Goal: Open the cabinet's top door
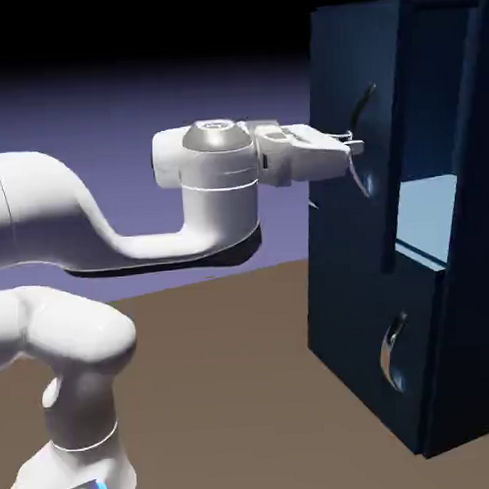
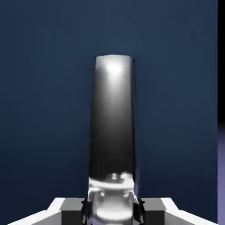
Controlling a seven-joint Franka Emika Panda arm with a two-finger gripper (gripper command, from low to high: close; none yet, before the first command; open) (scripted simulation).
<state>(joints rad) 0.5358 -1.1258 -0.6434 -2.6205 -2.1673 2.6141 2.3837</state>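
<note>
"Cabinet, tall, dark navy-blue, box-shaped (image 1: 482, 318): where does it stand, and where is its top door?"

"At the exterior view's right, its right side cut off by the frame. The top door, a large flat navy panel (image 1: 336, 74), is above a shorter navy panel (image 1: 342, 319) with a curved silver handle (image 1: 388, 360)."

"Gripper, white, two-fingered (image 1: 352, 146): state?"

"Closed on the top door's handle, a curved silver bar (image 1: 364, 175). In the hand view its lower end fills the space between the grey fingertips (image 2: 72, 211) and partly hides their inner faces; the bar's bottom is cut off."

"Hard to make out?"

"The handle's upper part, dark against the door in the exterior view. The pale blue shelf (image 1: 427, 215) shows only in part, through an opening. The white arm (image 1: 222, 204) runs off the left edge; its base is cropped below."
</note>
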